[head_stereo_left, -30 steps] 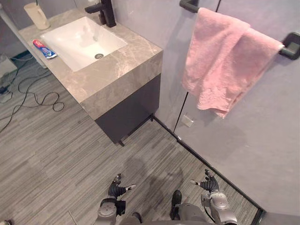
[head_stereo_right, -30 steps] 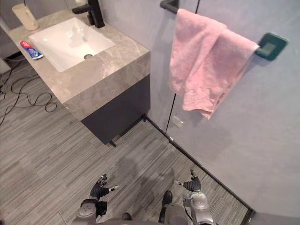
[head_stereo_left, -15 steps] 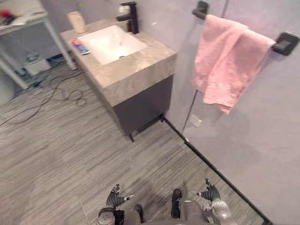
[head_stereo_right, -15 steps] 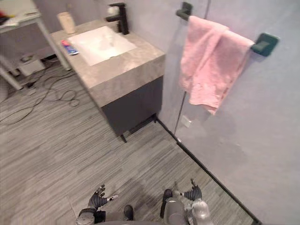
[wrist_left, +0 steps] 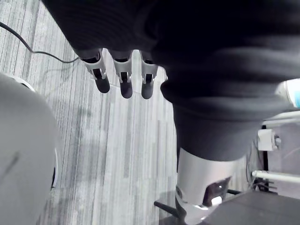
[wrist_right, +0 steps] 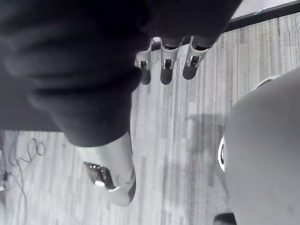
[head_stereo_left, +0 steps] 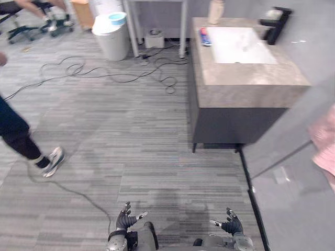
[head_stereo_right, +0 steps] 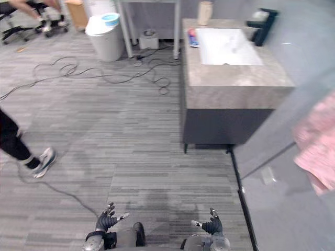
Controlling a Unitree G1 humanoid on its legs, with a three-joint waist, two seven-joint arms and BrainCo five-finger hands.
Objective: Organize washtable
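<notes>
Since the washtable stands well apart from the robot, the step in hand is judged the approach. A toothpaste tube lies at the worktop's left edge, a cup at its far-left corner. The left hand and right hand hang empty, fingers spread. Next move: close in.

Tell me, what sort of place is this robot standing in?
Probably a mock bathroom set up inside a lab or office: a stone washstand with white basin and black tap, a pink towel hanging, yet loose cables and a white bin on the floor.
</notes>
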